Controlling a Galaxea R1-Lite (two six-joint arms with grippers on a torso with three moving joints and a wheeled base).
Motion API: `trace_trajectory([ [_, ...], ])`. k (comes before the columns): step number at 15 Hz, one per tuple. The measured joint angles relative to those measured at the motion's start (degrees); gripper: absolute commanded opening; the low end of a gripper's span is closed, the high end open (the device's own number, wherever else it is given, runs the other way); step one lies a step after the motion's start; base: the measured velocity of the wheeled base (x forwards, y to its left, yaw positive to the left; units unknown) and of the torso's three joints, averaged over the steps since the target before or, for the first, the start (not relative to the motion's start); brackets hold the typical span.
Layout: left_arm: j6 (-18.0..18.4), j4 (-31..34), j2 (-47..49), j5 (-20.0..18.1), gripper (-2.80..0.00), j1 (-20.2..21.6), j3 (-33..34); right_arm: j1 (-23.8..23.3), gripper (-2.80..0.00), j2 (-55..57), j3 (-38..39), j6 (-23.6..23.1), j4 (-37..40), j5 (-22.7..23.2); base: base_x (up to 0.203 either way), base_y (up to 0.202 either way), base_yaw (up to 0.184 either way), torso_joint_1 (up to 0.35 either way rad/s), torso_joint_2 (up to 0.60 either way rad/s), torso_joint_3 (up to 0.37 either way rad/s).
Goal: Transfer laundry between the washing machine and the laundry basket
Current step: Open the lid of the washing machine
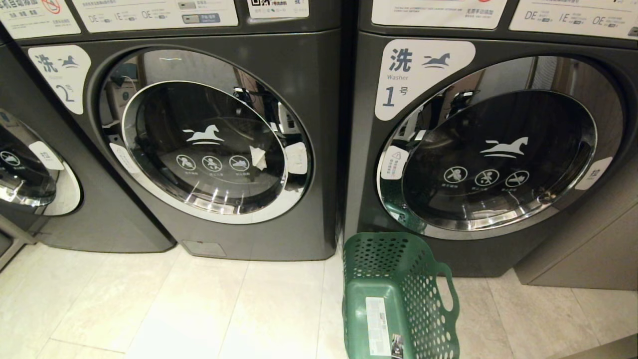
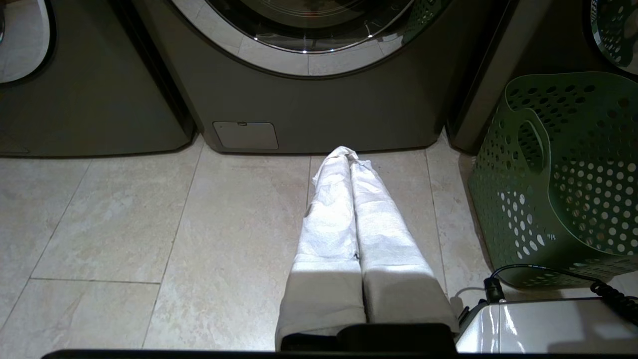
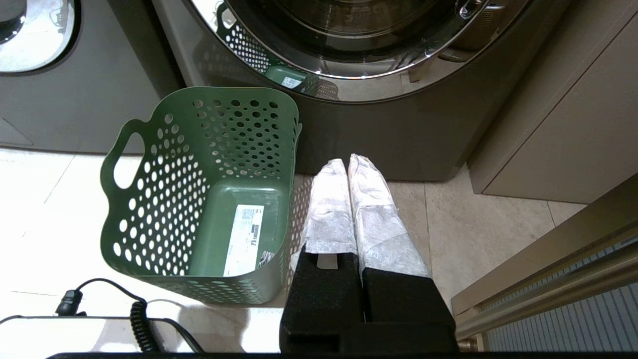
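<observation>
The washing machine (image 1: 309, 75) marked "2" stands left of centre in the head view, its round chrome-rimmed door (image 1: 204, 134) closed and the drum behind the glass dark. No laundry shows anywhere. The green laundry basket (image 1: 398, 294) sits on the floor in front of the machine marked "1"; the right wrist view shows the basket (image 3: 199, 199) holding nothing but a white sticker. My left gripper (image 2: 344, 152), its fingers wrapped in white cloth, is shut and empty, low over the tiles before machine "2". My right gripper (image 3: 347, 160) is shut and empty beside the basket. Neither arm is in the head view.
The machine marked "1" (image 1: 488, 149) stands to the right of "2", and a third like machine (image 1: 30, 169) to its left. A beige cabinet (image 1: 598, 239) closes off the far right. My white base with black cables (image 2: 548, 324) lies near the basket. Pale floor tiles (image 1: 149, 309) stretch before the machines.
</observation>
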Motion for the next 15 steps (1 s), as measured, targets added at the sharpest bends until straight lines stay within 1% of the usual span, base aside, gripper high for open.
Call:
trace_trajectory([
  [6,-0.11,0.0,-0.01,0.0,-2.8,0.0,-0.07,0.0,-2.8,0.0,0.0,0.05,0.0,-0.05,0.0,0.0,0.0,0.0,0.0,0.0],
  [12,1.53,0.14,0.01,-1.13,-2.8,0.02,-0.16,0.0,-2.8,0.0,0.0,-0.52,0.07,0.04,0.0,0.0,0.0,0.0,0.0,0.0],
  [15,1.74,0.28,-0.01,-1.62,-2.8,0.0,-2.41,0.0,-2.8,0.0,0.0,-0.37,0.07,-0.02,0.0,0.0,0.0,0.0,0.0,0.0],
])
